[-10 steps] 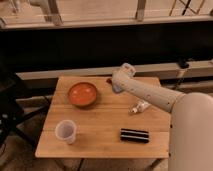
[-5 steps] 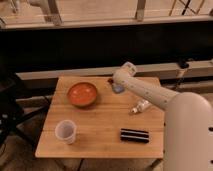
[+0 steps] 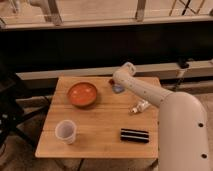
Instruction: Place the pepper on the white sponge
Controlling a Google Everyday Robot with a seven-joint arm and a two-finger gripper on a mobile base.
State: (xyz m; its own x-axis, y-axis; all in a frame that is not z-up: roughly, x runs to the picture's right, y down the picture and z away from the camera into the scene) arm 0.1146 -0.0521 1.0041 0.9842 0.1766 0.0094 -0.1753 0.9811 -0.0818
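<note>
The pepper (image 3: 111, 81) is a tiny dark red piece at the far edge of the wooden table (image 3: 100, 125), right of the bowl. The white sponge (image 3: 118, 89) is a small pale bluish pad just in front of and to the right of it. My gripper (image 3: 116, 81) hangs down from the white arm's wrist (image 3: 126, 70), directly over the sponge and right at the pepper. Whether the pepper is in the gripper or lying on the table beside the sponge is not clear.
An orange-red bowl (image 3: 82, 94) sits left of the sponge. A translucent white cup (image 3: 65, 131) stands at the front left. A black ribbed block (image 3: 134, 135) lies at the front right. A small pale object (image 3: 139, 106) lies under my forearm. A dark wall ledge runs behind the table.
The wrist has shifted only slightly at the far edge of the table, staying over the sponge. The bowl, cup and block have not moved.
</note>
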